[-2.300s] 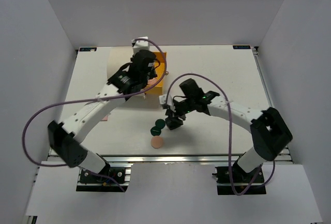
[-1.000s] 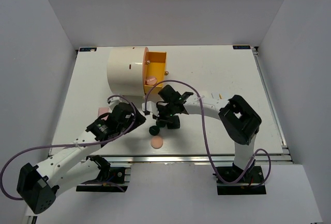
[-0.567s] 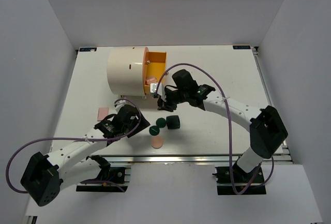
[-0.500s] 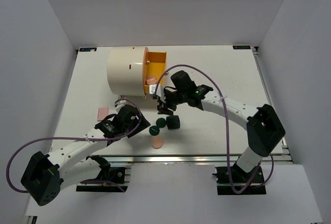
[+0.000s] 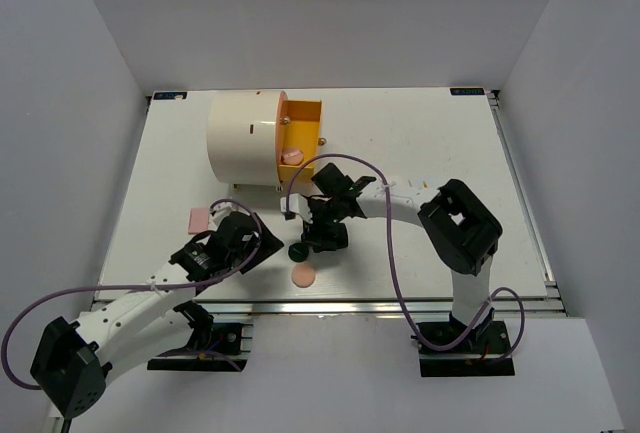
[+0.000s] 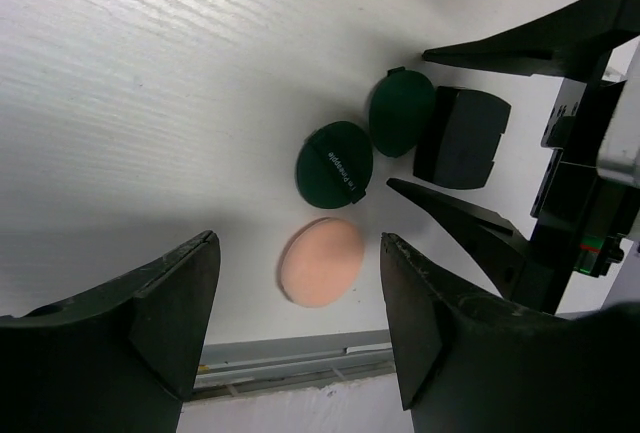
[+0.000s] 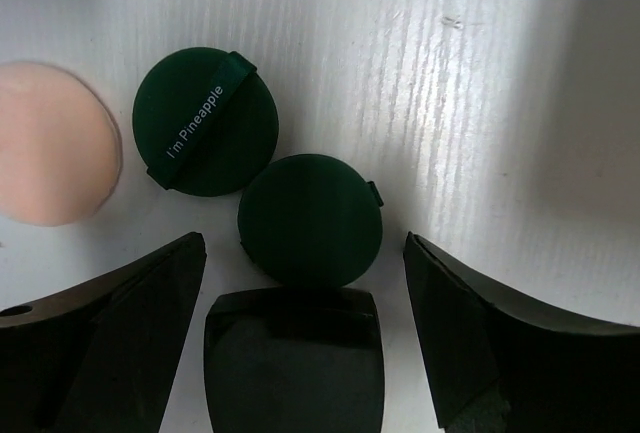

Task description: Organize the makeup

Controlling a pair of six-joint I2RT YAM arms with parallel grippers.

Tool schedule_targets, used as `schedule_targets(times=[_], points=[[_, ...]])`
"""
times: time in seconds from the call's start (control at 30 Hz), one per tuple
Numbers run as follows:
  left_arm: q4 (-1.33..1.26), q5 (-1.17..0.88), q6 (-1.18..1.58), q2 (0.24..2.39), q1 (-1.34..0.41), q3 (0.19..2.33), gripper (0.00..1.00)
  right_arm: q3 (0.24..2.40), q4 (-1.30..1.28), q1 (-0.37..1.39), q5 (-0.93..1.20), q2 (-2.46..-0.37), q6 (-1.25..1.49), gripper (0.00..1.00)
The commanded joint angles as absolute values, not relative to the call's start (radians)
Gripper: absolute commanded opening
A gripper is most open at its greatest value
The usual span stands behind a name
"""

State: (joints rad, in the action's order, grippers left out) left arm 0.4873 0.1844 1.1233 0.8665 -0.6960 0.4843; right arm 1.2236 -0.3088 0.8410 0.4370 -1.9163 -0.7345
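A peach disc (image 5: 302, 275) lies near the table's front edge, with a dark green disc (image 5: 298, 251) just behind it. In the right wrist view, my open right gripper (image 7: 305, 243) straddles a plain dark green disc (image 7: 310, 219) and a dark square compact (image 7: 293, 358). A lettered green disc (image 7: 205, 121) and the peach disc (image 7: 50, 143) lie to their left. My right gripper (image 5: 325, 235) sits low over them. My left gripper (image 5: 245, 238) is open and empty, left of the pieces. Its wrist view shows the peach disc (image 6: 322, 261) ahead of the left gripper (image 6: 298, 243).
The big cream cylinder (image 5: 240, 138) with an open orange drawer (image 5: 302, 128) stands at the back left, a peach piece (image 5: 292, 156) inside the drawer. A pink pad (image 5: 199, 218) lies left of the left gripper. The table's front rail (image 6: 290, 363) is close.
My right gripper has moved down over the green discs and the compact. My left gripper has moved down and away from the orange drawer.
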Motion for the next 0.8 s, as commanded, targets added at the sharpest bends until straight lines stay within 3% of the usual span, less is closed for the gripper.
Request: schedule_targets(times=[0.0, 0.13, 0.57, 0.77], points=[[0.514, 0.212, 1.154, 0.838, -0.693, 0.474, 0.75, 1.266, -0.324, 0.851, 0.431, -1.930, -0.778, 0.85], [0.512, 0.207, 1.147, 0.853, -0.693, 0.474, 0.75, 1.270, -0.298, 0.859, 0.416, -1.957, -0.776, 0.78], [0.471, 0.176, 1.126, 0.916, -0.695, 0.462, 0.75, 1.256, -0.256, 0.861, 0.431, -1.950, -0.776, 0.21], [0.433, 0.153, 1.092, 0.975, -0.693, 0.474, 0.75, 1.282, -0.256, 0.832, 0.489, -1.856, -0.753, 0.11]])
